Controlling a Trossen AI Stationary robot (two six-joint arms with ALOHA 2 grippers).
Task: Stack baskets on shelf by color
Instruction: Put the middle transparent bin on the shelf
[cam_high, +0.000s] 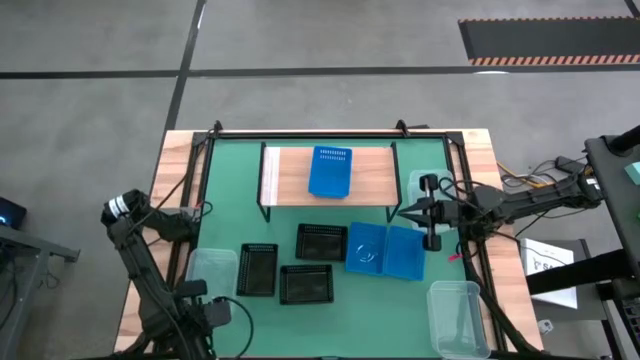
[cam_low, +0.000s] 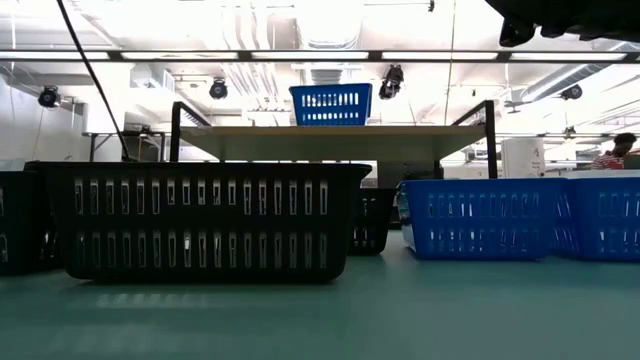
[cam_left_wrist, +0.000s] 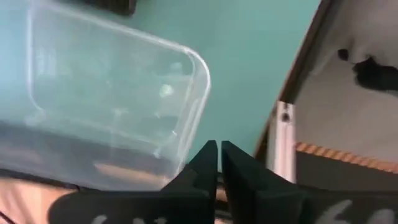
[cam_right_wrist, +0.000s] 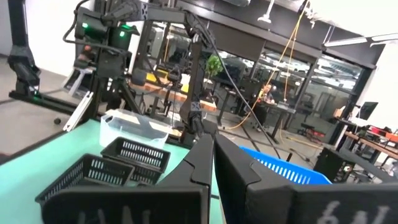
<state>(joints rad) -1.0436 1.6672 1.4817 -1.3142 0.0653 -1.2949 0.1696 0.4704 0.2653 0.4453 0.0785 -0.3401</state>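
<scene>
One blue basket (cam_high: 330, 171) already on shelf (cam_high: 290, 178). Two more blue (cam_high: 385, 250) on bench (cam_high: 230, 200) just in front, beside three black (cam_high: 306, 283); clear tubs (cam_high: 455, 316) at the edges. Right end effector (cam_high: 405, 212) above the blue pair, fingers together, empty. Left end effector (cam_left_wrist: 218, 163) near a clear tub (cam_left_wrist: 109, 112), fingers together, empty. Likely between picks: next, open left, descend, close at the clear tub.

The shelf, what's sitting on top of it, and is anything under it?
One blue basket sits on the shelf. From above, its board hides the table below; the low view shows nothing clearly under it.
</scene>
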